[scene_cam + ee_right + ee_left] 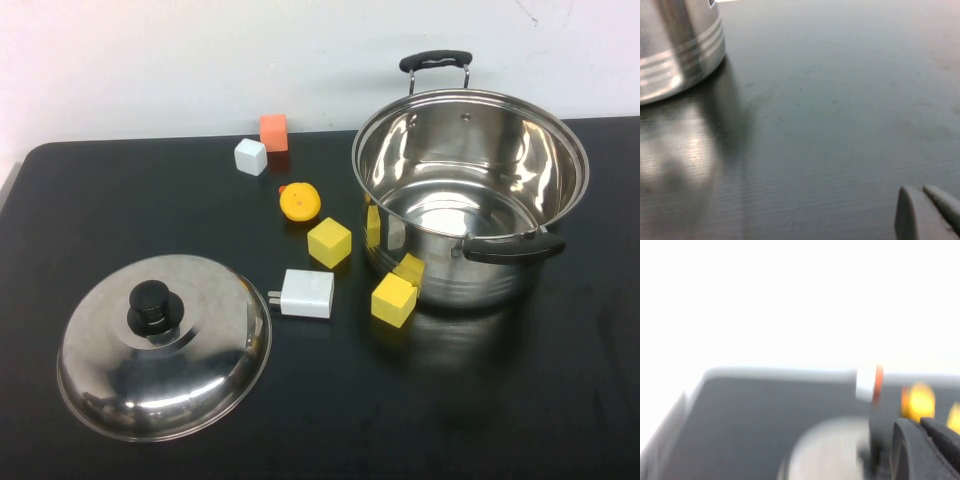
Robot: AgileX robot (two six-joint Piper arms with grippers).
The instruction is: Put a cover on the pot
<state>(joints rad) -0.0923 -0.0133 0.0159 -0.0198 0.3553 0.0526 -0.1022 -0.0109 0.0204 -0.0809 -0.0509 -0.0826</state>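
The large steel pot (470, 190) stands open and empty at the right of the black table, with black handles at the back and the front. The domed steel lid (165, 345) with a black knob (152, 306) lies on the table at the front left, apart from the pot. Neither gripper shows in the high view. In the left wrist view my left gripper (920, 426) is shut and empty, raised in front of the blurred lid (830, 450). In the right wrist view my right gripper (921, 190) is shut and empty above bare table, away from the pot's wall (675, 45).
Small things lie between lid and pot: an orange block (273, 132), a white block (250, 156), a round orange-yellow toy (299, 201), yellow blocks (329, 242) (394, 298), and a white plug adapter (306, 293). The table's back edge (150, 143) meets a white wall.
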